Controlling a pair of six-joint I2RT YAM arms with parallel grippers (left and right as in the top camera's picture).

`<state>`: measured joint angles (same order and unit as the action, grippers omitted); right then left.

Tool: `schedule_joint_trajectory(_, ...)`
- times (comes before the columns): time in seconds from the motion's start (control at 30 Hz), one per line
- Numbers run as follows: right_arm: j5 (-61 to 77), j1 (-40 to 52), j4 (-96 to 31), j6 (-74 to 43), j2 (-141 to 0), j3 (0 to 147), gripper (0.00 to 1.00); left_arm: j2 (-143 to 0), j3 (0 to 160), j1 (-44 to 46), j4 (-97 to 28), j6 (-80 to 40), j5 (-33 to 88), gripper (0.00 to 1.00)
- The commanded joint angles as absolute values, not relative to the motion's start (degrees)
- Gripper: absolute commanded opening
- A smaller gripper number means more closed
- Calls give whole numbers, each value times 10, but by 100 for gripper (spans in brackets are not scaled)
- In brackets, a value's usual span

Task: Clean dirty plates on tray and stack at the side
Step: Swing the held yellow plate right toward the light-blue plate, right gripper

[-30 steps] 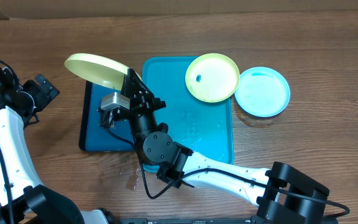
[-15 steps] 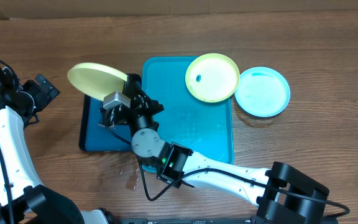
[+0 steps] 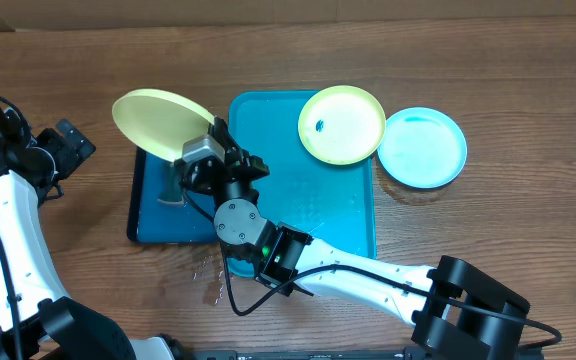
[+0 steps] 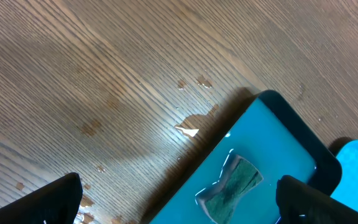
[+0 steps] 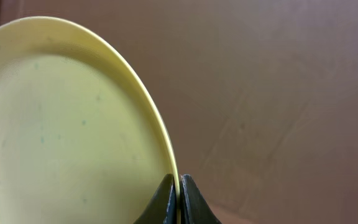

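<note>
Overhead: the right gripper [image 3: 206, 140] pinches a yellow plate [image 3: 158, 120] by its rim, tilted over the far left corner of the dark-blue tray [image 3: 148, 225], likely so it drains there. A second yellow plate [image 3: 341, 124] overlaps the far right corner of the turquoise tray [image 3: 298, 200], with a blue plate [image 3: 423, 146] just beside it.
Left wrist: the left gripper [image 4: 179, 183] gapes empty above the bench left of the dark tray.
Right wrist: the jaws clamp the rim edge-on

- Wooden bench [image 3: 508, 220], wet spots [image 3: 208, 275] at its near side.
- Dark tray [image 3: 153, 225] left, touching the turquoise tray [image 3: 338, 200].
- Blue plate [image 3: 423, 147] right of both.
</note>
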<state>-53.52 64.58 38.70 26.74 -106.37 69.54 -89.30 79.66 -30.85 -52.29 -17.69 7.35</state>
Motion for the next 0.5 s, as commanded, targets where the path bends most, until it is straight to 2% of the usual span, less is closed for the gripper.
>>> schedule_joint_trajectory(0.0,-574,645,366,146,-1062,709,4,-897,798,-307,-522,-182,79,100)
schedule_joint_trajectory(0.27,-517,645,132,-192,-1062,709,4,-897,798,-307,-522,-182,79,100)
schedule_joint_trajectory(0.37,-480,645,94,-263,-1062,709,4,-897,798,-307,-522,-182,79,100)
schedule_joint_trajectory(0.47,-443,644,92,-270,-1061,709,4,-897,798,-307,-522,-182,79,100)
